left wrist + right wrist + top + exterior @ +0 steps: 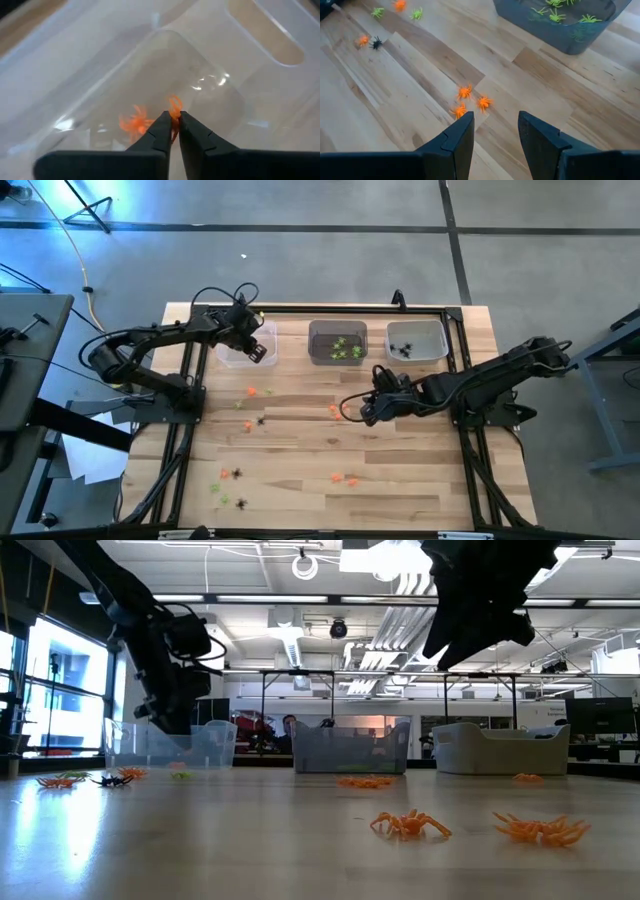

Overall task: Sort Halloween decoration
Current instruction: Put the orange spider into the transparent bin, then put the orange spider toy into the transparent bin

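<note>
My left gripper (260, 352) reaches down into the clear left bin (238, 356), shut on a tiny orange trinket (174, 106). Another orange trinket (134, 122) lies on the bin's floor beside it. My right gripper (496, 131) stands open above the middle of the table, its fingers touching nothing. Three orange trinkets (465, 92) lie on the wood just beyond its fingertips. The grey middle bin (320, 352) holds lime-green trinkets (555, 15). The right bin (417, 352) holds black spiders (402, 348). My left gripper pinches the orange trinket (175, 114) between the very ends of its two fingers (161, 126). It comes from above, slanting down into the bin. Part of the trinket sticks out past the fingertips; whether it touches the bin's floor I cannot tell.
Loose trinkets are scattered on the wooden table: orange and green ones (250, 392) and a black spider (262, 420) left of centre, more near the front (237, 473), and orange ones (345, 478) front centre. The three bins stand in a row along the far edge.
</note>
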You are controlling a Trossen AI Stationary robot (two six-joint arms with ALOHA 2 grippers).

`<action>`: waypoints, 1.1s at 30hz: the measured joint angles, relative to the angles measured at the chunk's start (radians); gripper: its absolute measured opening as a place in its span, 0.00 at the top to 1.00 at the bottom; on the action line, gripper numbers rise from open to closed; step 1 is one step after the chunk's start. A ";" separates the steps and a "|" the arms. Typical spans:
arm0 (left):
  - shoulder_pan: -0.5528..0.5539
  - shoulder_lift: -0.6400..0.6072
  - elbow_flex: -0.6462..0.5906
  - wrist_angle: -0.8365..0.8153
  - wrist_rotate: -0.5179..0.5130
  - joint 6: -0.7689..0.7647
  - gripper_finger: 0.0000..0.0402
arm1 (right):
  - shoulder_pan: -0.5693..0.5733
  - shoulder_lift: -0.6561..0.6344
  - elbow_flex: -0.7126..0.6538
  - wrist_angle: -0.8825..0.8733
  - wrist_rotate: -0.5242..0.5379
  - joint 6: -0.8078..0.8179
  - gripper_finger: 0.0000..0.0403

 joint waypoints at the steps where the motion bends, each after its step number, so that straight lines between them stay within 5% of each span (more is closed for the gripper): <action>1: 0.000 0.000 0.000 0.000 0.007 0.000 0.94 | 0.000 0.000 0.000 0.000 -0.001 -0.001 0.63; 12: -0.001 -0.001 0.017 -0.022 0.012 -0.002 0.71 | -0.007 -0.003 0.000 -0.080 -0.080 -0.004 0.63; 23: -0.097 -0.243 0.194 -0.157 0.237 0.010 0.74 | -0.077 -0.110 -0.006 -0.496 -0.180 0.138 0.63; 28: -0.243 -0.425 0.206 -0.101 0.332 -0.067 0.76 | -0.140 -0.108 -0.143 -0.387 -0.326 0.116 0.63; 33: -0.420 -0.573 0.206 0.018 0.338 -0.168 0.77 | -0.230 -0.109 -0.273 -0.233 -0.334 0.057 0.63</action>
